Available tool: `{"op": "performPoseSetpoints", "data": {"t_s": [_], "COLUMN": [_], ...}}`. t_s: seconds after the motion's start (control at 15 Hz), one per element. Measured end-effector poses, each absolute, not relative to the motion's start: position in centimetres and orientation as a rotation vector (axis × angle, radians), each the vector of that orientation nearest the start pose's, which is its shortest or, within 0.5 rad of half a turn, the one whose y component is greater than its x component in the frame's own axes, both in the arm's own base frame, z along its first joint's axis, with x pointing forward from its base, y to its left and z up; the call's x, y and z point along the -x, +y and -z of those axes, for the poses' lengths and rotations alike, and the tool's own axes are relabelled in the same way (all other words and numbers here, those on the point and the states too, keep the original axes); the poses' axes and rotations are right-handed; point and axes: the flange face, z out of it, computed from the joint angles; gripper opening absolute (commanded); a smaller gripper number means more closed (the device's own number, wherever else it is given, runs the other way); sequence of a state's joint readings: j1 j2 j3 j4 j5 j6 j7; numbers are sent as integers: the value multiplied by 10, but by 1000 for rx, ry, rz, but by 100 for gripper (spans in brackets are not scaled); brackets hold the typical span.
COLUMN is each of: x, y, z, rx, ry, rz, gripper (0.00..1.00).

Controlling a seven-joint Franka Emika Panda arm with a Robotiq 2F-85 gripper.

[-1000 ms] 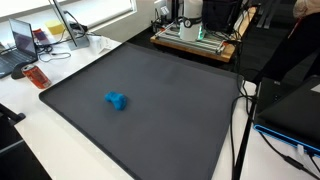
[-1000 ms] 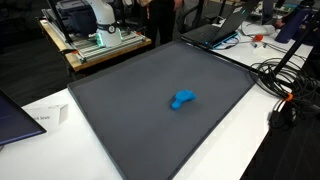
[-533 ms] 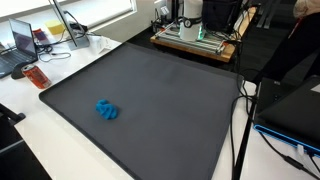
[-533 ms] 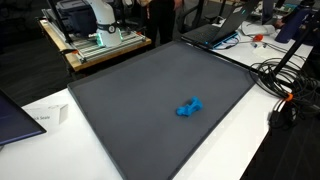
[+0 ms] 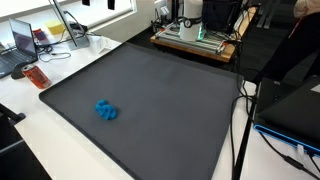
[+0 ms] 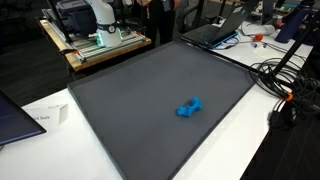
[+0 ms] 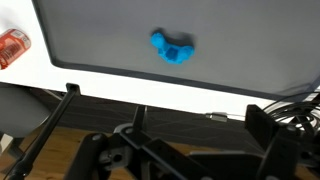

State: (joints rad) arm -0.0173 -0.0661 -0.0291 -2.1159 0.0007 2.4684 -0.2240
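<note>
Blue toy lies on the dark mat covering the worktop, well apart from the claw, which hangs high above, jaws wide, holding nothing.

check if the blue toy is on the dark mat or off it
On it: the blue toy lies on the dark mat, inside its edges, in both exterior views.

Free mat around blue obj
</note>
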Motion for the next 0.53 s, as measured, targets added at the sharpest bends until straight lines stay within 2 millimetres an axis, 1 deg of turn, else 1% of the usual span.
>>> {"op": "performPoseSetpoints", "data": {"t_s": [0.27, 0.53], "x": [-589, -616], "y": [-22, -14], "z": [-459, -426], "rx": [3108, 3085], "ry": [-239, -184], "rz": [641, 584], "gripper": [100, 100]}}
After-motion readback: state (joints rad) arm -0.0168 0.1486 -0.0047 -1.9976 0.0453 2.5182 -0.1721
